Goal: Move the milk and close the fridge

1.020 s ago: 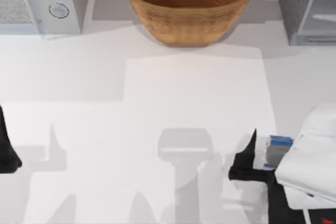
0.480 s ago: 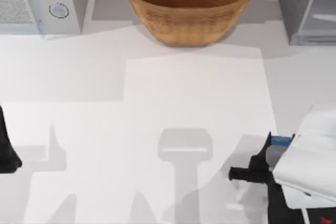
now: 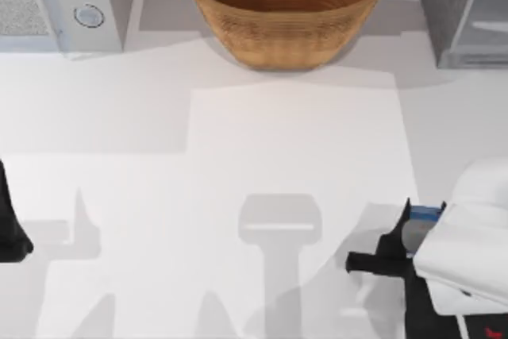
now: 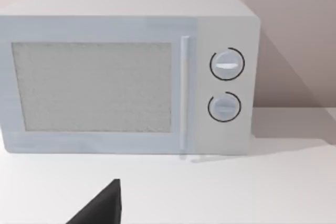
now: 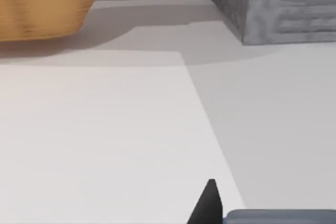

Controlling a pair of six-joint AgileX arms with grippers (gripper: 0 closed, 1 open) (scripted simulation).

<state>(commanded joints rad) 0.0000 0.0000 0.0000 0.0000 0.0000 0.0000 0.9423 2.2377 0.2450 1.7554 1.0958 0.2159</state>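
The milk (image 3: 425, 213), a small blue-and-white carton, stands near the table's front right corner. My right gripper (image 3: 413, 226) is shut on it: one black finger (image 3: 397, 237) presses its left side, and the other is hidden under the white arm. In the right wrist view the carton's grey-blue top (image 5: 278, 216) lies beside a fingertip (image 5: 208, 203). The fridge (image 3: 456, 13), a grey box with a pale door panel (image 3: 488, 5), stands at the back right and appears in the right wrist view as fridge (image 5: 273, 19). My left gripper (image 3: 9, 232) is parked at the left edge.
A large woven basket (image 3: 286, 5) sits at the back centre, its edge basket (image 5: 42, 3) in the right wrist view. A white microwave (image 3: 63, 1) with two round knobs stands at the back left, facing the left wrist as microwave (image 4: 126, 72). White tabletop (image 3: 262, 140) stretches between them.
The right gripper's left finger moved in from just left of the milk to rest against its side, closing on the carton. The carton and the left arm have not moved.
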